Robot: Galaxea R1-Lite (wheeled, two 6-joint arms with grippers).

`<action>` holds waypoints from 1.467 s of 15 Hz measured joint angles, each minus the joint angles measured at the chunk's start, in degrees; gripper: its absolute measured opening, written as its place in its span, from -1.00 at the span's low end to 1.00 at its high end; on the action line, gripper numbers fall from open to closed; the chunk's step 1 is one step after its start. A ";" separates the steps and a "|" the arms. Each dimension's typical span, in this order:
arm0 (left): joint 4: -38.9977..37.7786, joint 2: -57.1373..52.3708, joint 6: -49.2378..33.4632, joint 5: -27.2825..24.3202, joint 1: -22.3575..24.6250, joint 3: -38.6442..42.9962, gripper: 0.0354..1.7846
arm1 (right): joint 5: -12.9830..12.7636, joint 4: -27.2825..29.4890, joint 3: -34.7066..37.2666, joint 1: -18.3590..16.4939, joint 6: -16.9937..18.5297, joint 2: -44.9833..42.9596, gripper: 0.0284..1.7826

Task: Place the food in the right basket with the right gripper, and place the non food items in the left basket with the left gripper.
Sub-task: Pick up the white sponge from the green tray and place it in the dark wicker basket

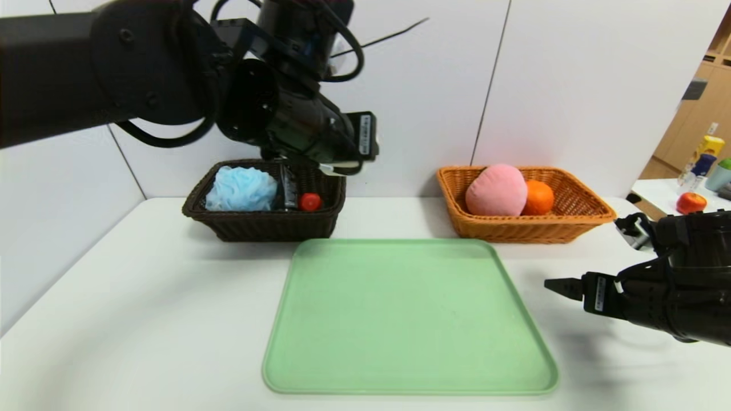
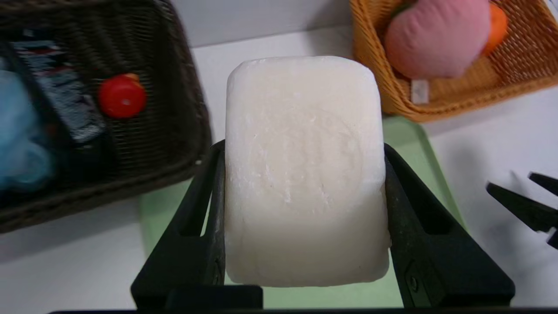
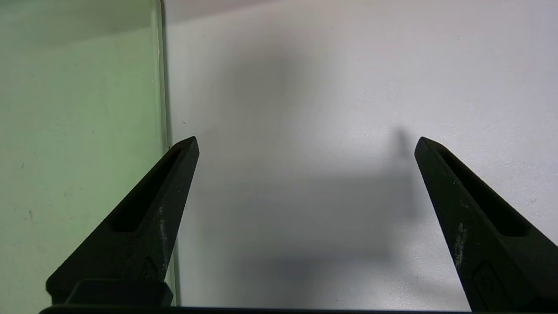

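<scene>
Last non-food step: left gripper [image 2: 305, 218] fingers clamp white rounded soap bar [image 2: 303, 170] near dark brown wicker basket [image 1: 265, 220]'s 3 o'clock rim; next, shift over & release; right gripper [image 3: 305, 144] idle w/ fingers spread.

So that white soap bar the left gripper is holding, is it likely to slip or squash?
Probably rigid: the soap bar keeps its blocky shape between the left gripper's jaws, showing no dent. Its smooth, rounded sides could slide, since only narrow jaw edges touch it. If dropped, it would likely land flat rather than roll.
</scene>
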 joint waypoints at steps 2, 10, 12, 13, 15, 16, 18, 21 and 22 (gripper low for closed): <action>-0.37 -0.18 3.13 0.22 5.73 0.27 0.10 | 0.00 -0.02 -0.46 0.05 -0.17 0.51 0.92; -14.73 12.02 9.48 0.28 15.60 0.60 0.10 | -0.13 0.00 -1.62 -0.02 -0.28 1.45 0.92; -17.01 14.59 9.51 -0.68 15.66 0.49 0.10 | -0.16 0.02 -2.01 -0.02 -0.23 1.45 0.92; -17.35 15.58 9.48 -0.72 15.77 0.46 0.10 | -0.16 -0.11 -2.12 -0.04 -0.23 1.45 0.92; -17.51 17.07 9.45 -0.71 15.86 0.44 0.11 | -0.16 -1.57 -2.10 0.00 -0.12 1.45 0.92; -17.53 17.59 9.42 -0.71 15.80 0.44 0.22 | -0.16 -2.27 -1.94 -0.02 -0.06 1.46 0.92; -17.68 18.44 9.47 -0.71 15.74 0.40 0.38 | -0.18 -2.49 -1.79 -0.04 0.02 1.49 0.92; -17.57 18.86 9.48 -0.52 15.99 0.40 0.55 | -0.18 -2.51 -1.77 -0.02 0.02 1.29 0.92; -17.44 18.26 9.51 -0.39 15.99 0.40 0.59 | -0.13 -2.54 -1.77 -0.02 0.02 1.15 0.92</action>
